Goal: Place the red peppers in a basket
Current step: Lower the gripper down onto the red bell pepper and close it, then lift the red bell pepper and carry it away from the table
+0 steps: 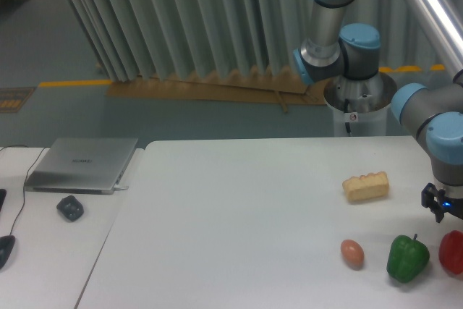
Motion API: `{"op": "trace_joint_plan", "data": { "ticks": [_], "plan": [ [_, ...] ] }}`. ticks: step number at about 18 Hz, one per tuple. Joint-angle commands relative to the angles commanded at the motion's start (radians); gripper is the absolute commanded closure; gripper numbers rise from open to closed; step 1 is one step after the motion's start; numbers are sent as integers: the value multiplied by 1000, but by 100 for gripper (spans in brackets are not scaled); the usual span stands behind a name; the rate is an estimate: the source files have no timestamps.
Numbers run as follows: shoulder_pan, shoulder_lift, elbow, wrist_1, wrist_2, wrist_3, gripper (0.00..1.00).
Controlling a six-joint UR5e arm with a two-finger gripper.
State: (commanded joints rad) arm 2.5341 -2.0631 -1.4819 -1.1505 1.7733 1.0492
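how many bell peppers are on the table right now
2. The green bell pepper sits near the table's front right, right of the brown egg. The red pepper lies just right of the green one, cut off by the frame edge; more could lie beyond it.

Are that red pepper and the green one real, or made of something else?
Probably plastic replicas, though the picture can't settle it. The red pepper, cut off by the frame edge, looks smooth and evenly coloured. The green pepper shows a soft sheen, uniform colour and a neat stem.
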Motion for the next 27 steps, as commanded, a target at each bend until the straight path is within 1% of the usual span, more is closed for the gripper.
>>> {"op": "trace_joint_plan", "data": {
  "ticks": [2, 7, 9, 10, 11, 12, 14, 15, 16, 20, 22, 24, 27],
  "plan": [
    [0, -14, 12, 9, 0, 0, 0],
    [-2, -31, 44, 9, 0, -2, 0],
    [-3, -34, 45, 9, 0, 0, 0],
    [-9, -40, 43, 9, 2, 0, 5],
    [-12, -41, 41, 11, 6, -3, 19],
    [-14, -41, 40, 11, 14, -9, 26],
    [-15, -43, 38, 11, 20, -14, 31],
    [-15, -45, 38, 11, 20, -15, 42],
    [-18, -43, 38, 9, 20, -15, 51],
    [-15, -19, 37, 5, 0, -5, 52],
    [-17, -17, 37, 2, -3, -5, 52],
    [-18, 1, 32, -6, -11, -5, 52],
    [-17, 29, 26, -43, -35, -5, 52]
  ]
}}
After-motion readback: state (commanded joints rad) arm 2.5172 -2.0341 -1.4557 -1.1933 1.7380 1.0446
